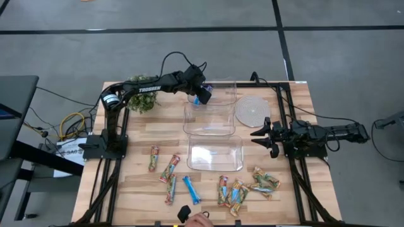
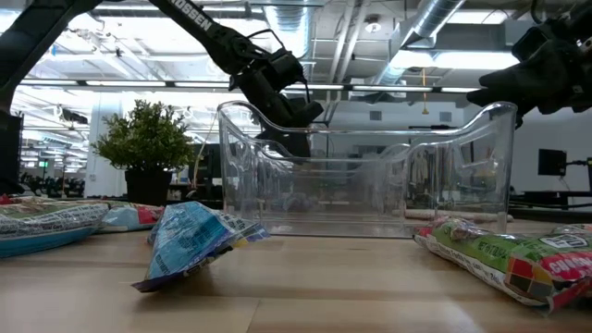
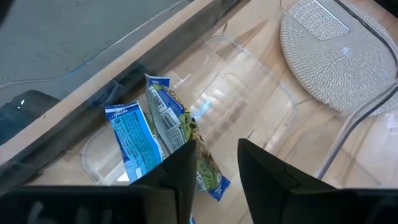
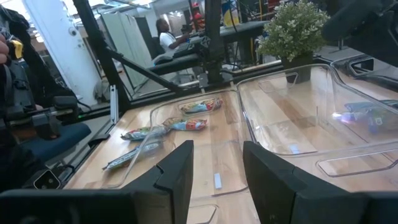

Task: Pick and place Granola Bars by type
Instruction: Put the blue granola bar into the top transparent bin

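My left gripper [image 1: 201, 94] hangs open over the far clear tub [image 1: 221, 85]. In the left wrist view its fingers [image 3: 214, 168] stand over two granola bars, one bright blue and one white and green with blue ends, that lie on the tub's floor. My right gripper [image 1: 264, 135] waits open and empty at the table's right, beside the middle tub [image 1: 209, 120]. Several more bars lie flat on the near part of the table: red-green-orange ones [image 1: 169, 169], one blue one [image 1: 191, 189], and a cluster [image 1: 237, 192] at the near right. My left gripper's fingers stand apart, pointing down into the far tub. The lower end [image 3: 208, 171] of one blue bar runs behind one finger [image 3: 180, 168]. I cannot tell whether that finger touches it.
A third clear tub [image 1: 214, 153] stands nearest the front. A round woven mat [image 1: 254, 110] lies at the far right and a small potted plant [image 1: 142, 94] at the far left. A person's hand [image 1: 201, 219] shows at the near edge. Black frame rails run along both sides.
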`<control>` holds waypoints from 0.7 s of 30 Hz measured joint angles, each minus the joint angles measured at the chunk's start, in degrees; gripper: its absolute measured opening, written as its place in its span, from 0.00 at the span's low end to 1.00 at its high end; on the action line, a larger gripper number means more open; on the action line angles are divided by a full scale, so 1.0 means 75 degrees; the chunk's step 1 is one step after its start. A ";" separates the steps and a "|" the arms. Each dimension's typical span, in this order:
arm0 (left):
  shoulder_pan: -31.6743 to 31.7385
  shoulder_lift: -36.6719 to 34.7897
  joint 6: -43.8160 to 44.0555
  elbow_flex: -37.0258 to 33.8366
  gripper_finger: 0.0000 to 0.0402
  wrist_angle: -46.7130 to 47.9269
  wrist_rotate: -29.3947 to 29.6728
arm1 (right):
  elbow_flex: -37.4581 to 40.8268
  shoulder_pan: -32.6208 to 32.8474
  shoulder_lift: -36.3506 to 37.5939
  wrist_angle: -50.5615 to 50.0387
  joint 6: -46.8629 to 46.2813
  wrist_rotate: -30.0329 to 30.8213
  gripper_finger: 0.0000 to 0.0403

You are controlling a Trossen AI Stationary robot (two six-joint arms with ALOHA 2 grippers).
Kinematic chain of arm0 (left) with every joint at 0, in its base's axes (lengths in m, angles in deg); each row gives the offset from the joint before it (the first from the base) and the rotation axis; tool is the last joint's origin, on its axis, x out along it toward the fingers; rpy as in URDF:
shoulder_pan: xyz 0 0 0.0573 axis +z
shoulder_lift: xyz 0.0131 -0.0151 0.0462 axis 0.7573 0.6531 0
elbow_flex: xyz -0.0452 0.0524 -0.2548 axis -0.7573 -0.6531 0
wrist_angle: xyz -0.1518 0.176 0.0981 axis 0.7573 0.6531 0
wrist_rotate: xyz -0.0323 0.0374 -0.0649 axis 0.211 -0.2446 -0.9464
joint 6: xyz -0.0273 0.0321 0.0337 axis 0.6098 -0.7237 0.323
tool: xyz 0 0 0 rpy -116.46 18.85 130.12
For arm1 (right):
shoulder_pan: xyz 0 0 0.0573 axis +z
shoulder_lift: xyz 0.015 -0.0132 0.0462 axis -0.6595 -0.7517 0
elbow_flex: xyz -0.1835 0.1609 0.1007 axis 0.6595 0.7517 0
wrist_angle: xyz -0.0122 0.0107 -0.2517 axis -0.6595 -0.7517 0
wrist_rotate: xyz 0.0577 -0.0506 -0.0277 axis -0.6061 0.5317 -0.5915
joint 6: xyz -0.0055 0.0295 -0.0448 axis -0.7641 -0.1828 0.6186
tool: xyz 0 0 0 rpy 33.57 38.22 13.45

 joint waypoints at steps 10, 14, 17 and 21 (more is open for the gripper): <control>-0.0009 -0.0004 0.0029 0.0000 0.25 -0.0031 0.0000 | 0.0000 0.0001 0.0000 -0.0002 0.0002 0.0000 0.33; -0.0058 -0.0133 0.0037 -0.0003 0.25 -0.0087 0.0012 | 0.0000 -0.0001 0.0000 0.0000 0.0001 0.0000 0.33; -0.0097 -0.0336 0.0036 -0.0003 0.25 -0.0125 0.0060 | 0.0000 0.0001 0.0000 0.0001 0.0002 0.0000 0.33; -0.0177 -0.0652 0.0037 -0.0003 0.25 -0.0179 0.0061 | 0.0000 0.0000 0.0002 -0.0001 -0.0001 0.0000 0.33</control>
